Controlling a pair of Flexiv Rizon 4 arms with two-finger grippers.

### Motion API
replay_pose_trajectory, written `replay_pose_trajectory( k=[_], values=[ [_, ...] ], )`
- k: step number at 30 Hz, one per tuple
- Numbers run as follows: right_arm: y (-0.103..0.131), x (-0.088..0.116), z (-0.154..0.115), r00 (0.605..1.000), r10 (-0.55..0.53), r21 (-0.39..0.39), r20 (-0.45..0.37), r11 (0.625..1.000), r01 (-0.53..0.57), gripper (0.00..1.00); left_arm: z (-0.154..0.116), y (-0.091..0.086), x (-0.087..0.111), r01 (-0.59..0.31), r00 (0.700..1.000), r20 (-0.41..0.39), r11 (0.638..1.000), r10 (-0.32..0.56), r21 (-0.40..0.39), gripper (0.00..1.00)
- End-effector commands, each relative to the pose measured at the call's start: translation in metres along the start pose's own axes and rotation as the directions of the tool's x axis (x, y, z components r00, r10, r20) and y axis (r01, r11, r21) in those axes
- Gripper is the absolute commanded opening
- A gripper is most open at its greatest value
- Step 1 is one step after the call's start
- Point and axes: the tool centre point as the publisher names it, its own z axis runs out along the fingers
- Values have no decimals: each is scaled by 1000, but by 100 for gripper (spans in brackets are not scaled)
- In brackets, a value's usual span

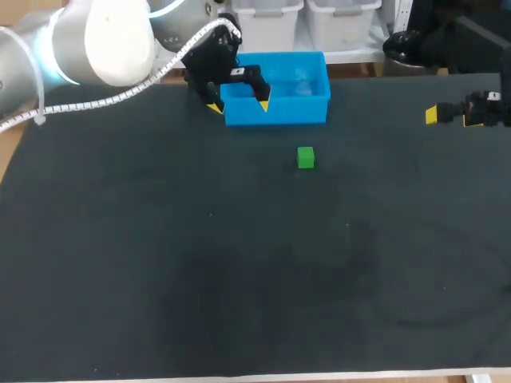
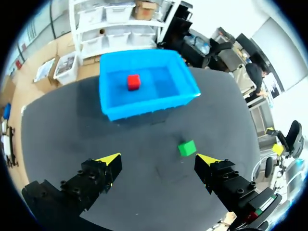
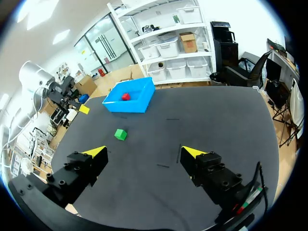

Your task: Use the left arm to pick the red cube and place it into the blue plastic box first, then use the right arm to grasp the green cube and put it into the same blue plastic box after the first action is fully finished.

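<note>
White-and-grey left arm [image 1: 88,40] with a spiral-wrapped cable [image 1: 100,101]; black jaws, yellow tips.

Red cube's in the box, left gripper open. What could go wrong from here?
1. The left gripper sits by the blue box, near the green cube. If the right gripper reaches in before it clears, they could collide.
2. The green cube lies close to the box's front wall, so a finger might nudge the box.
</note>
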Motion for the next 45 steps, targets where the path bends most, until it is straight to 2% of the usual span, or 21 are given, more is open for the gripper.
replay_pose_trajectory(
  k=[1,3,4,10,14,21,28,31,41,45],
  values=[
    [0,0,0,1000,0,1,0,1000,0,100,-3,8,18,-36,997,63,999,34,25,100],
    [0,0,0,1000,0,1,0,1000,0,100,-3,12,22,-79,995,59,997,78,21,100],
    [0,0,0,1000,0,1,0,1000,0,100,-4,12,24,-97,993,76,994,93,58,100],
    [0,0,0,1000,0,1,0,1000,0,100,-8,13,33,-203,975,113,972,190,118,100],
    [0,0,0,1000,0,1,0,1000,0,100,-13,12,38,-295,950,152,942,272,160,100],
    [0,0,0,1000,0,1,0,1000,0,100,-22,13,43,-388,915,207,895,346,221,100],
    [0,0,0,1000,0,1,0,1000,0,100,-29,17,52,-491,868,227,833,442,254,100],
    [0,0,0,1000,0,1,0,1000,0,100,-30,20,56,-531,845,219,811,487,245,100],
    [0,0,0,1000,0,1,0,1000,0,100,-31,24,62,-551,833,217,797,508,247,100],
    [0,0,0,1000,0,1,0,1000,0,100,-32,23,65,-572,819,236,781,524,250,100]
  ],
)
